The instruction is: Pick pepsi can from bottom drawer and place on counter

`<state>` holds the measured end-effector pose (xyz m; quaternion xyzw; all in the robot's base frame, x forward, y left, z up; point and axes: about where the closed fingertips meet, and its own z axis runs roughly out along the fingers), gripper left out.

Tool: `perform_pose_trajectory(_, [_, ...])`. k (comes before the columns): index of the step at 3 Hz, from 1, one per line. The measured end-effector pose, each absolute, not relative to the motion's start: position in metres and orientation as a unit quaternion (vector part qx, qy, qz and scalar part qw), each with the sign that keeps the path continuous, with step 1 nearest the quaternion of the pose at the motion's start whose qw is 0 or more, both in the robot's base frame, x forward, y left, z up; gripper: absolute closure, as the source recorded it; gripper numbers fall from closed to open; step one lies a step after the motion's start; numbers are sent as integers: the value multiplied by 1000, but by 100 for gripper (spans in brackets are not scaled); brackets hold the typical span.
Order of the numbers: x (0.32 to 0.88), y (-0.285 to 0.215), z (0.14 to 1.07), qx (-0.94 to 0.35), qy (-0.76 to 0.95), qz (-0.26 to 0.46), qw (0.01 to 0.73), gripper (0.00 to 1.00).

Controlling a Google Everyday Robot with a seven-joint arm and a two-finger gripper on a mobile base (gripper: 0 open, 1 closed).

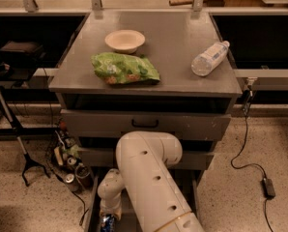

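The pepsi can (106, 223), blue with a silver top, stands in the open bottom drawer (91, 208) at the lower edge of the view. My gripper (108, 215) hangs from the white arm's wrist, reaches down into the drawer and sits right at the can's top. The wrist hides most of it. The counter (178, 40) is the grey top of the cabinet, above and behind the arm.
On the counter lie a beige bowl (125, 39), a green chip bag (124, 69) and a clear water bottle (209, 58). The top drawer front has a black handle (145, 124). Dull cans (72, 179) and cables sit on the floor at left, and a power adapter (268, 188) at right.
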<state>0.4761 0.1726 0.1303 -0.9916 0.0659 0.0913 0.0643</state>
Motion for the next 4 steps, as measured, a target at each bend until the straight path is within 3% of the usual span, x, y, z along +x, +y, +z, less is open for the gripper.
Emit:
perform_pose_trajectory(2, [473,134,206,-994,79,65,41,100])
perform_pose_trajectory(4, [485,104,294,-992,66,79,77,100])
